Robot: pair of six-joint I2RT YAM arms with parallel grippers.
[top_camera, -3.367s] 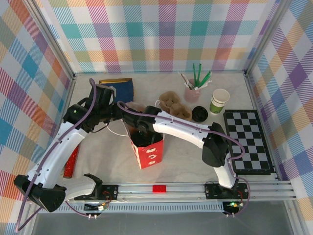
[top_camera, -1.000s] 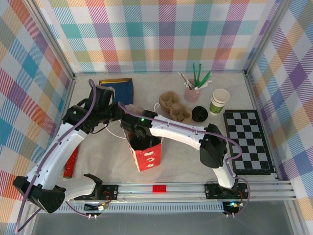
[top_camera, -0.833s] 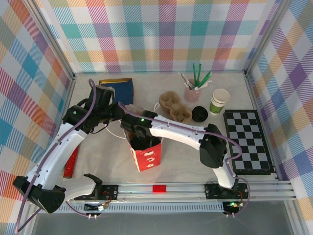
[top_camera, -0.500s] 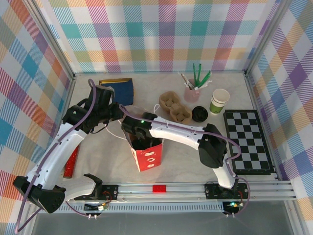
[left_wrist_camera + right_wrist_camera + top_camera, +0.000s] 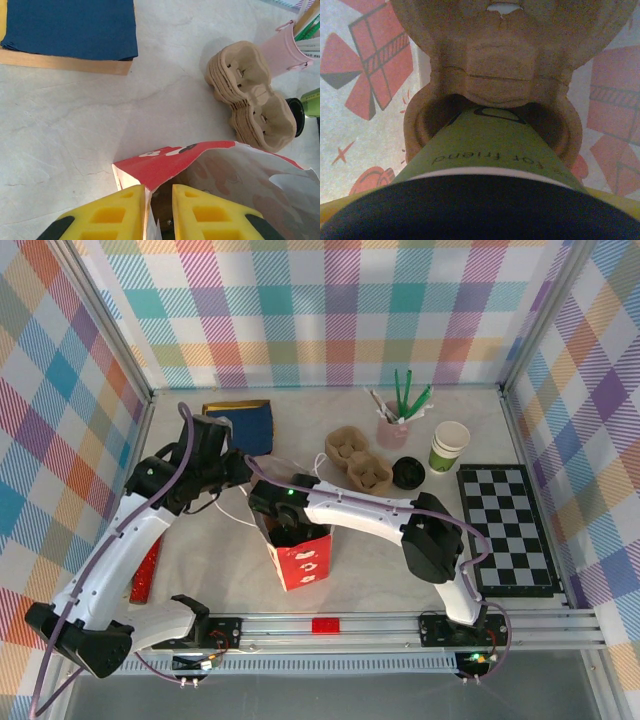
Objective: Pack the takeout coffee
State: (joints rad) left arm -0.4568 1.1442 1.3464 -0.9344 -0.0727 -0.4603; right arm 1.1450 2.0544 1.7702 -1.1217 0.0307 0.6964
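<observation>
left gripper (image 5: 157,190) pinching red bag (image 5: 200,152) rim, right gripper (image 5: 288,522) inside bag, apparently clamped around coffee cup (image 5: 490,145), cup base in cardboard tray (image 5: 500,70) pocket

The left arm (image 5: 112,545) rises from its base at the near left corner and bends forward and inward, with its wrist turned to the right. The left end effector (image 5: 159,212) has its yellow fingers (image 5: 112,217) nearly together, pinching the rim of the red bag (image 5: 190,155). The right arm (image 5: 365,512) folds at its elbow and stretches leftward, wrist tipped down. The right end effector (image 5: 287,525) reaches into the bag, jaws set wide around the takeout coffee (image 5: 485,145).
</observation>
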